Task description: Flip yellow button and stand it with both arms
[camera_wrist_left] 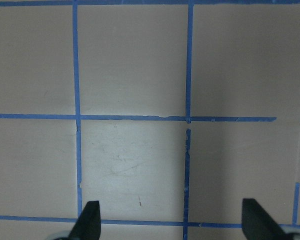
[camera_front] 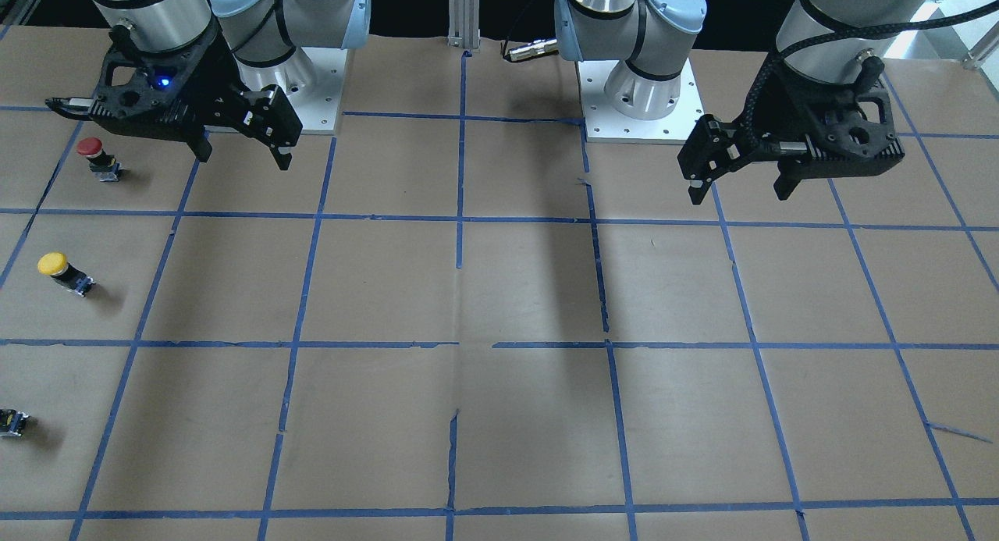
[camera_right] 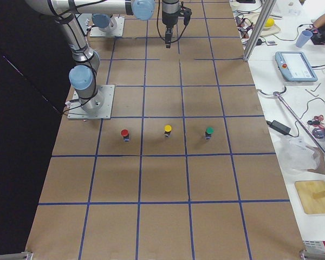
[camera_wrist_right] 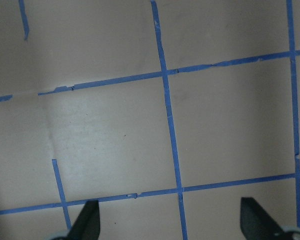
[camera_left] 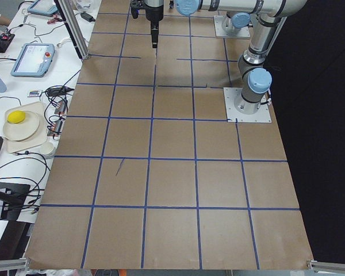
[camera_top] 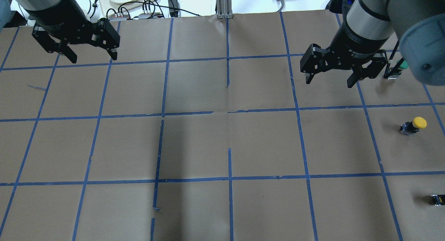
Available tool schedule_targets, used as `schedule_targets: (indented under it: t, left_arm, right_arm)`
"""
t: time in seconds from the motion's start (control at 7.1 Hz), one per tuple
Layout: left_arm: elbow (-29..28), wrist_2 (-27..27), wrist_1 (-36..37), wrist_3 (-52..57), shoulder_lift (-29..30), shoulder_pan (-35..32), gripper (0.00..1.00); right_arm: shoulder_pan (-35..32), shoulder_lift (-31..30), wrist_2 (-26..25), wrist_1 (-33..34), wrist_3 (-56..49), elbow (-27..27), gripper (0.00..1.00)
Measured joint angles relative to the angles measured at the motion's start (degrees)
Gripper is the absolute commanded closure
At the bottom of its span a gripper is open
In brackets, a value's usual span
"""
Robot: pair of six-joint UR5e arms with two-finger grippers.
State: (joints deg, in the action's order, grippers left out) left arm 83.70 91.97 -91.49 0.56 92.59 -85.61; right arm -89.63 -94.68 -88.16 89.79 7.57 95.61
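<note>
Right gripper (camera_top: 328, 81), jaws spread and empty, is your nearer one. The yellow button (camera_top: 413, 124) sits on the surface (camera_top: 222, 147) toward the robot's right end and about as far from its base as that gripper, well apart from it, while the left gripper (camera_top: 94, 57), also spread wide, hangs over the opposite end. You'd judge its long axis near vertical, cap up, from the exterior right view, though overhead it reads as leaning outward; neither wrist view catches it, only taped surface past the fingertips.

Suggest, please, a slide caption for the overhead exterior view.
Left pincer and right pincer hang open over the taped table, yellow button untouched near the right edge.
</note>
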Motion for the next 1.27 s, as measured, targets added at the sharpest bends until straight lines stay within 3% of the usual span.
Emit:
schedule_targets:
  t: [0.42,1.27]
  left_arm:
    - [0.3,0.0,0.0,-0.4,0.0,0.0,0.00]
    - [0.6,0.0,0.0,0.1,-0.1,0.0,0.00]
  right_arm:
    - [0.2,-0.5,-4.6,-2.0,0.0,-0.1,0.00]
    - [0.0,-1.3,-2.8,-2.0,0.5,-1.1,0.00]
